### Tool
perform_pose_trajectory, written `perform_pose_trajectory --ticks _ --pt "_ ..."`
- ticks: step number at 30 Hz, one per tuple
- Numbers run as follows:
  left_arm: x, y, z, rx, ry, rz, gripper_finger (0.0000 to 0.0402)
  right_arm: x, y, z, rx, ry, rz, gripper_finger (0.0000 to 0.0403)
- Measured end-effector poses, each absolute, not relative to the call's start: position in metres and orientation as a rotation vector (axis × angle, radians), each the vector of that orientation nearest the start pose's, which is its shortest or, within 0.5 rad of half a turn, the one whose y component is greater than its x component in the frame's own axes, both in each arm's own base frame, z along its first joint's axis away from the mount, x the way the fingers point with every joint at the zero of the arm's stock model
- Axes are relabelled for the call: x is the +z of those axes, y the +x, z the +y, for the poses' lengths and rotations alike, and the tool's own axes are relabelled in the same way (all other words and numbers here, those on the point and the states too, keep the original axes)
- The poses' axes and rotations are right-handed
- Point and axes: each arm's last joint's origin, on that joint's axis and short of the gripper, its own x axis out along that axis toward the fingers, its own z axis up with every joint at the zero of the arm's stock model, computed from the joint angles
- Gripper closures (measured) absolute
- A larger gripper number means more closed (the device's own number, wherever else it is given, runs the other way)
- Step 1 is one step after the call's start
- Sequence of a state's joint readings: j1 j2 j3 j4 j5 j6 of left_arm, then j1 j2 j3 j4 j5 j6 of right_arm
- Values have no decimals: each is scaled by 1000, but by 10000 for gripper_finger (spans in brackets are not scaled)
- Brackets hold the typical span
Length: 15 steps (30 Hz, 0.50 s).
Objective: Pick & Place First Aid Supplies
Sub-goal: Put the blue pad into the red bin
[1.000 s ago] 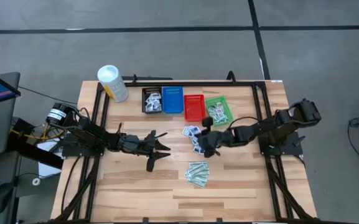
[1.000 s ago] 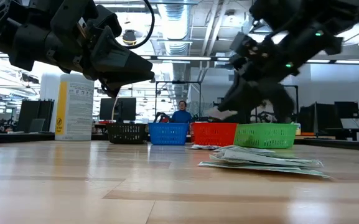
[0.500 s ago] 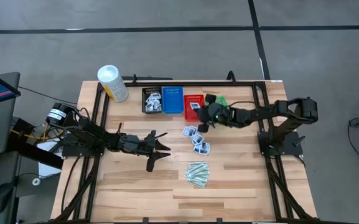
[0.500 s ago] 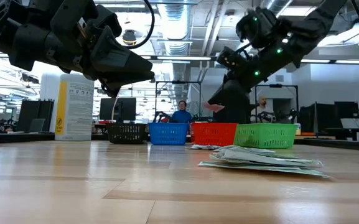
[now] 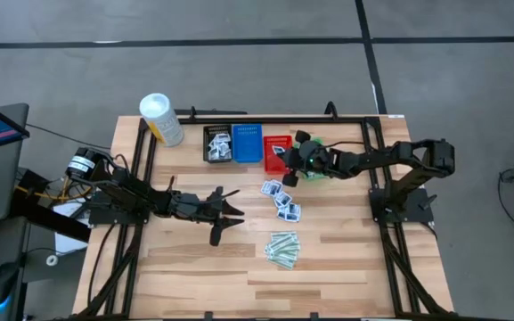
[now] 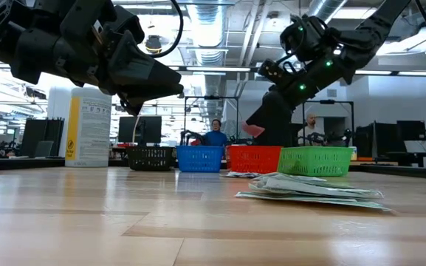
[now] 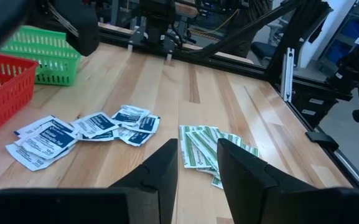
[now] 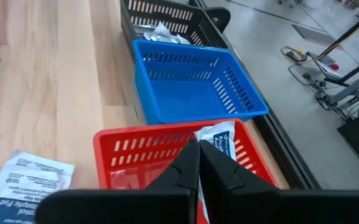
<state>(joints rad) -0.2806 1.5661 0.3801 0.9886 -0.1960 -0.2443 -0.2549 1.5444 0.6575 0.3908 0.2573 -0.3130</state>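
Fingers of the right gripper [image 8: 198, 163] are pinched together on a white packet [image 8: 218, 142], hanging directly over the red basket [image 8: 147, 148]; the packet's long axis runs onward from the fingertips, printed end toward the basket's far wall; release looks due. The left gripper [image 7: 196, 163] waits part-open, well away from the red basket, holding nothing.

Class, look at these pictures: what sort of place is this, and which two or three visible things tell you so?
Probably a robotics lab or workshop. Two dark robot arms work over a framed wooden table, the low view shows exposed ceiling ducts and monitors behind, and coloured sorting baskets stand in a row.
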Motion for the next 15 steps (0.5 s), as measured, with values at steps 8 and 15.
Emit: perform_pose_trajectory --ticks 8,15 --pt "144 252 -66 -39 -195 198 289 170 287 -84 -432 -277 564 400" --pt "144 252 -66 -39 -195 198 289 170 287 -83 -432 -275 564 400"
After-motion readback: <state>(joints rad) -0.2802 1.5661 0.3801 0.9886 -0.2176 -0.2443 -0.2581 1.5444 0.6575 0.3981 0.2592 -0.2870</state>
